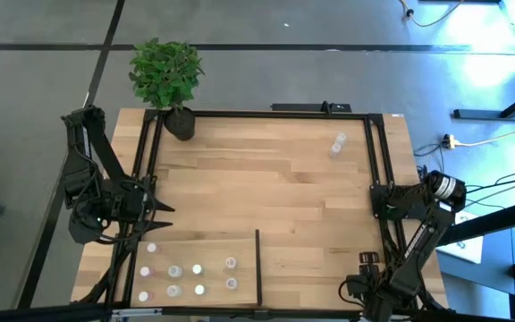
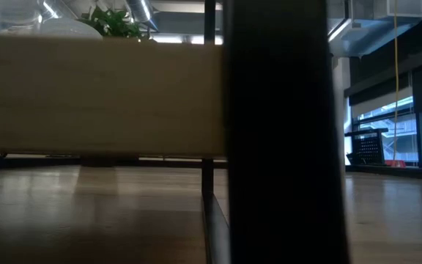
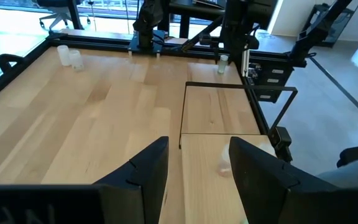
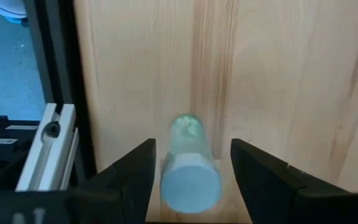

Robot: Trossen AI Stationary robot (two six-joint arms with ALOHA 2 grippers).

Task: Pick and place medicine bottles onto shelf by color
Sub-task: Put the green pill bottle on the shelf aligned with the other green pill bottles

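Beside the black rail at the table's near edge, toward the right, a small clear medicine bottle [image 4: 190, 177] with a whitish cap stands upright. My right gripper [image 4: 192, 146] points down over it, open, with one finger on each side and a gap to each. The left wrist view shows the same bottle [image 3: 222, 62] under that gripper. The shelf [image 1: 213, 246] lies at the near left, with several bottles [image 1: 175, 271] standing on it. My left gripper [image 1: 161, 210] hovers open beside the shelf's far left corner, with nothing between its fingers [image 3: 148, 165].
Two clear bottles [image 1: 338, 143] stand at the far right of the table. A potted plant [image 1: 179, 123] stands at the far left corner. Black rails [image 1: 375, 170] frame the tabletop, and a black divider bar [image 1: 257, 264] edges the shelf. In the low view a dark post [image 2: 280, 132] blocks much.
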